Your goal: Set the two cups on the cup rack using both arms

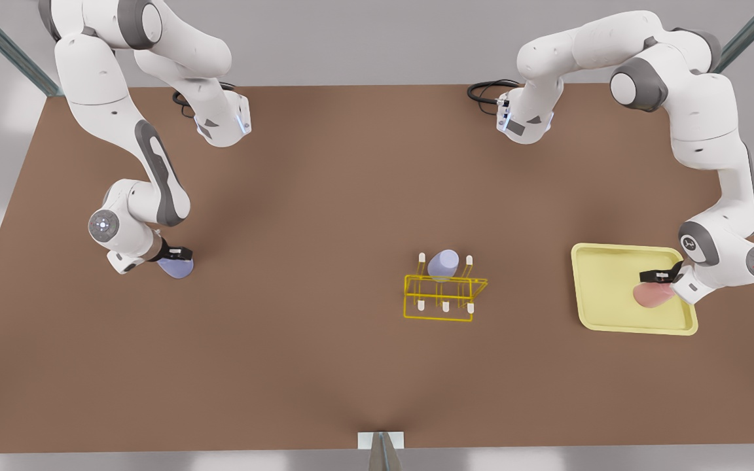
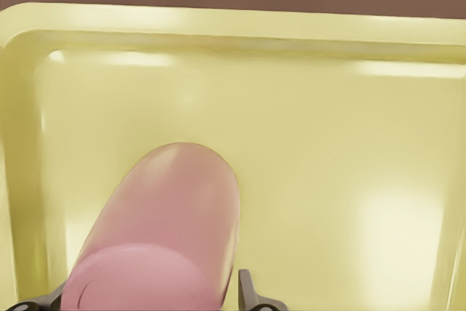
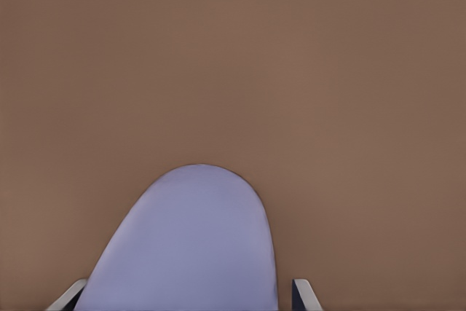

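On the front view's right, my left gripper (image 1: 660,280) is open around the salmon pink cup (image 1: 652,296), which stands in the pale-yellow tray (image 1: 603,261). In the left wrist view the pink cup (image 2: 164,231) sits between the black fingers (image 2: 246,293). On the front view's left, my right gripper (image 1: 177,255) is open around a lavender cup (image 1: 175,268) standing on the table. The right wrist view has that lavender cup (image 3: 189,245) between the two fingertips (image 3: 304,295). The yellow cup rack (image 1: 446,297) stands mid-table, with another lavender cup (image 1: 443,265) resting on its back pegs.
The brown table (image 1: 324,216) stretches wide between the two arms. The tray's raised rim (image 2: 218,23) surrounds the pink cup. Both arm bases (image 1: 524,121) and their cables sit at the far edge. A small white bracket (image 1: 381,440) marks the near edge.
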Controlling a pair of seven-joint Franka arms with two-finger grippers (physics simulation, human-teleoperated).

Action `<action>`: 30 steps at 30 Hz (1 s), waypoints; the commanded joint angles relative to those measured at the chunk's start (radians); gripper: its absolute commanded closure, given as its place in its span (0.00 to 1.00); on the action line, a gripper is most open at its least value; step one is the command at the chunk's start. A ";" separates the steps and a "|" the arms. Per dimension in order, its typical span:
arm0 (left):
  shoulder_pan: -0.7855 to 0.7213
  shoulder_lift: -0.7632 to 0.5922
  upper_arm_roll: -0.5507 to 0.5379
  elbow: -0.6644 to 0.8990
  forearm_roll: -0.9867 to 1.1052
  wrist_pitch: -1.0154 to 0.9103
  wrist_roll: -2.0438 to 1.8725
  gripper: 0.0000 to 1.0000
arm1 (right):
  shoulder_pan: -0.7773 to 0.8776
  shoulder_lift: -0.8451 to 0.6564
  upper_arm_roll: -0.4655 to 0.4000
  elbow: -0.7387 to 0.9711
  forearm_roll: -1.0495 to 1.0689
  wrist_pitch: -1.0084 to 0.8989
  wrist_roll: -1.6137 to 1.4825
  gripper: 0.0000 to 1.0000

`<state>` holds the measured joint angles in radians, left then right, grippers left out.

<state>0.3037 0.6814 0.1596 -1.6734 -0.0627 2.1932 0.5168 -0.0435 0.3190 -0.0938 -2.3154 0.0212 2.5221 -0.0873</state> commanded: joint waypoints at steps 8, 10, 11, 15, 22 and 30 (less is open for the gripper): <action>-0.003 0.003 -0.002 0.003 -0.009 0.014 0.005 0.09 | 0.001 0.003 0.002 0.001 0.002 0.000 -0.008 0.07; -0.003 0.003 -0.003 0.009 -0.008 0.014 0.005 0.09 | 0.002 0.003 0.002 0.004 0.002 0.000 -0.008 0.11; -0.003 0.003 -0.003 0.011 -0.008 0.014 0.005 0.09 | 0.004 0.003 0.002 0.004 0.002 0.000 -0.009 0.13; -0.003 0.000 -0.003 0.014 -0.006 0.016 0.006 0.09 | 0.002 0.003 0.002 0.007 0.002 0.000 -0.009 0.19; -0.005 0.004 -0.003 0.014 -0.006 0.066 0.006 0.09 | 0.004 0.008 0.003 0.013 0.002 -0.002 -0.008 0.19; -0.008 0.006 -0.003 0.014 -0.019 0.083 0.005 0.08 | 0.008 -0.001 0.008 0.021 0.002 -0.012 -0.008 0.19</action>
<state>0.2961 0.6883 0.1564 -1.6602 -0.0778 2.2647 0.5239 -0.0356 0.3182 -0.0857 -2.2953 0.0275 2.5149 -0.1069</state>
